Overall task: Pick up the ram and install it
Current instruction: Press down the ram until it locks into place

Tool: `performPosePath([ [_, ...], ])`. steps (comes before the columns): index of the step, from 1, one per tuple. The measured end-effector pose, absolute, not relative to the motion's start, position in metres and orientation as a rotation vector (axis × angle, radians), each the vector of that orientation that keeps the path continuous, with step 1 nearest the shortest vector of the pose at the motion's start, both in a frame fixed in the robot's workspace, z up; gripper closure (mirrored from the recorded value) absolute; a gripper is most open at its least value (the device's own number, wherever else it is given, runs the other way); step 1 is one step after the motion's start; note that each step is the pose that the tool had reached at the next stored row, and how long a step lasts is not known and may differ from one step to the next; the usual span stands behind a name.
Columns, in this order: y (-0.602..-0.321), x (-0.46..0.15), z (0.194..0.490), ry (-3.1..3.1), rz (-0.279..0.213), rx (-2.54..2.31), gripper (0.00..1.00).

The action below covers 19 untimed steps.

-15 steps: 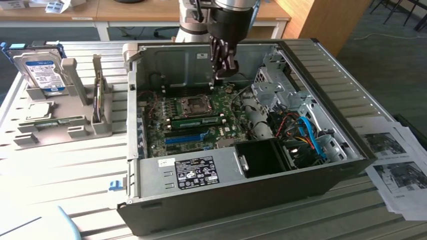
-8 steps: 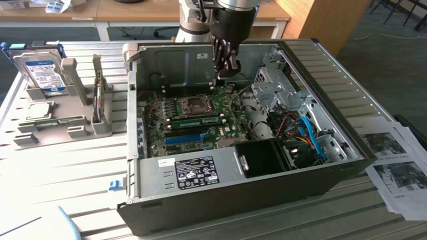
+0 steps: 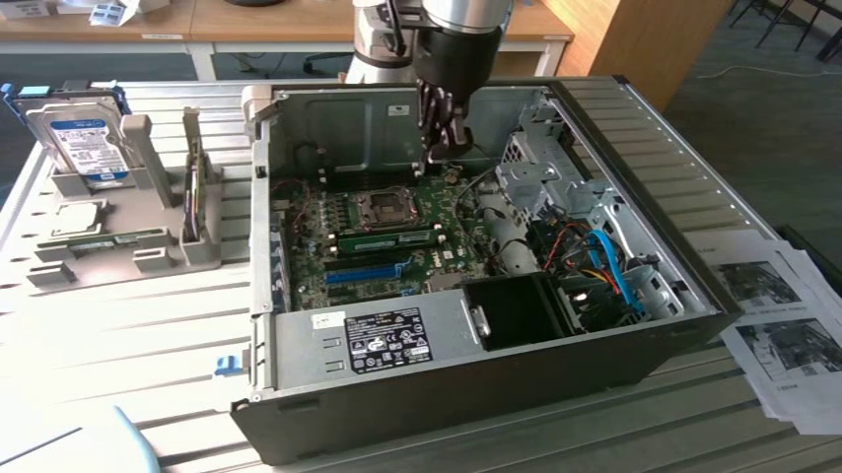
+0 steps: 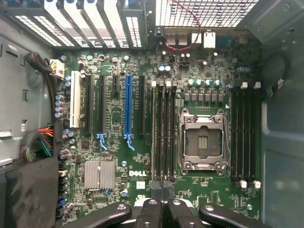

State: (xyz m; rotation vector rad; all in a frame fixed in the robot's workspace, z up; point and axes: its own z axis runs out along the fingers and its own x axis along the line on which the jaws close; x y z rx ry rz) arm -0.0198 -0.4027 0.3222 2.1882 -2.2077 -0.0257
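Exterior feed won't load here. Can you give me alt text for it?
The arm reaches down into an open computer case, its tool shut above the motherboard. A green ram sits on it beside the CPU socket. A grey rack at the exterior view's left holds a hard drive.

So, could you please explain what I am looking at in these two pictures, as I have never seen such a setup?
The dark column is a robot arm; at its end is a gripper for grasping. One picture comes from a camera off the arm, the other from one on its wrist, looking onto the motherboard. On the table stands an open computer case, with a stand carrying a hard drive on the exterior view's left and papers on its right. The gripper hangs inside the case, shut, seemingly holding nothing. A green ram sits in a slot on the motherboard.
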Motion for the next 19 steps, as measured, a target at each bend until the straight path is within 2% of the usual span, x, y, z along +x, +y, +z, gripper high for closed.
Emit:
performPosePath([
  [19, -0.403, -0.02, 0.295, -2.208, -0.026, 2.188, 0.91],
])
